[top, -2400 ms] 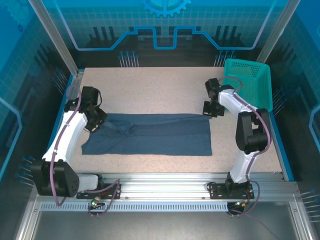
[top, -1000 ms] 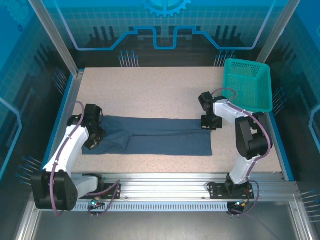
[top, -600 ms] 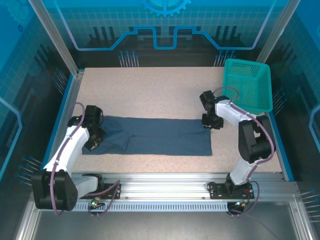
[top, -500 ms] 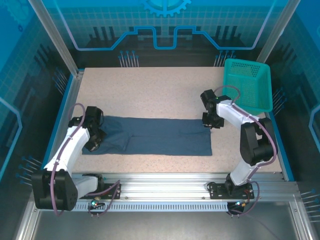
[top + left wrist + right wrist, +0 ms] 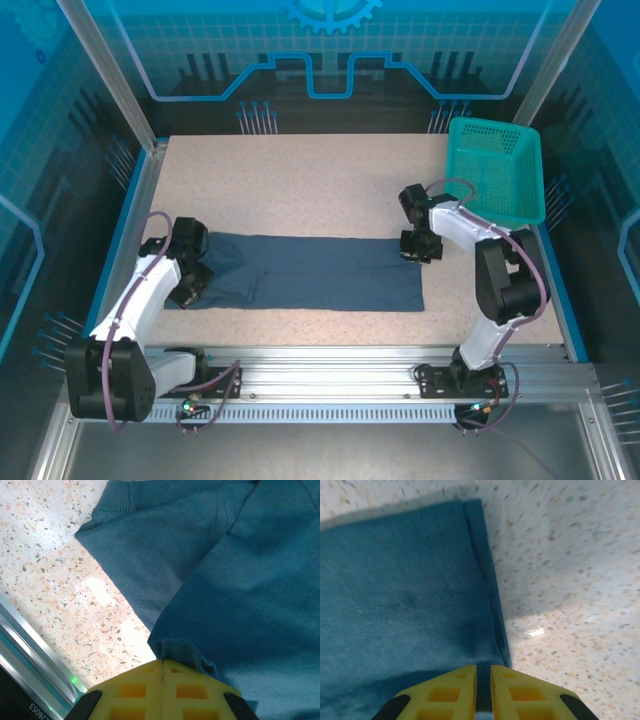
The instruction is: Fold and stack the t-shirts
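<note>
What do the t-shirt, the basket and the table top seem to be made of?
t-shirt: soft matte knit, likely cotton; stitched hems, limp folds.
basket: teal plastic, seemingly; moulded mesh walls.
table top: speckled stone-like or laminate surface, slightly glossy where light reflects.

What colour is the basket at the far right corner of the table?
The basket is teal green; it shows best in the top view.

Light: bright, even, from overhead. Glare: pale patches on the speckled table in both wrist views. Shadow: dark band across the t-shirt beside the right gripper. Focus: top view sharp, wrist-view edges slightly soft.
</note>
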